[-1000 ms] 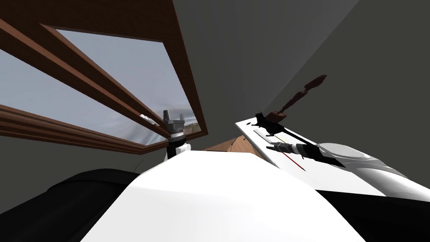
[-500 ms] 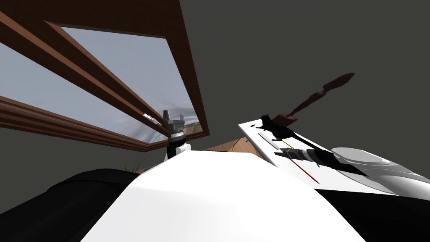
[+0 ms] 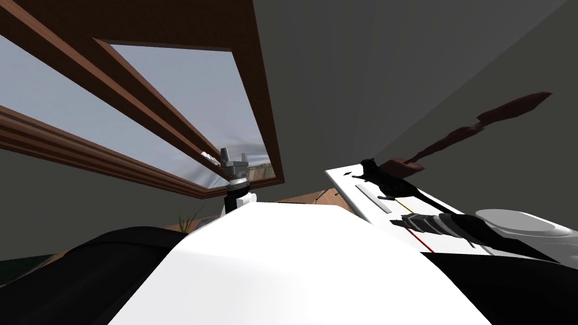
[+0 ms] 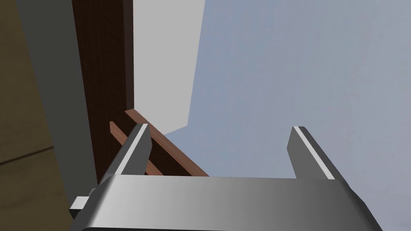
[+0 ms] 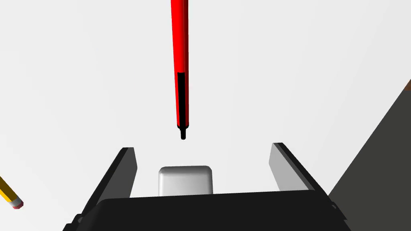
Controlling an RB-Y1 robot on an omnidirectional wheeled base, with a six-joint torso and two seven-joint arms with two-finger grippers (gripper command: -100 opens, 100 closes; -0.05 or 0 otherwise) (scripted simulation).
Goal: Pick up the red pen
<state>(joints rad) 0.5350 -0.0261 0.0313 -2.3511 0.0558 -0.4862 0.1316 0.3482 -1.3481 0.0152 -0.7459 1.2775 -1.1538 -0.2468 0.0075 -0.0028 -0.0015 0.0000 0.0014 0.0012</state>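
— Red pen [image 5: 180,60] lying flat on the white table top [image 5: 80,88], black-tipped end pointing at the right gripper [image 5: 202,148]; both blades spread wide, nothing between them!
— So where does that put the job?
— Early, I'd say; the approach looks about done, with the pen just ahead of the open fingers and roughly on their centre line; no grasp yet, no lift yet; 2 steps left by my reckoning: reach on until the barrel sits between the blades, then close and raise.
— And the left gripper [image 4: 220,127]?
— Raised upright on the left, well apart from the table; fingers apart, holding nothing; idle, by the look of it.
— What can't we make out?
— Plenty; the pen's far end runs off the edge of the right wrist view, so its full length is unknown; a yellow pencil [image 5: 10,196] is cut off too, just its eraser end in frame, well apart from the pen; in the head view the pen is a thin red streak by the right forearm, and whether the blades touch the table I can't tell; a black figure [image 3: 386,181] further along the table is too dark to name.
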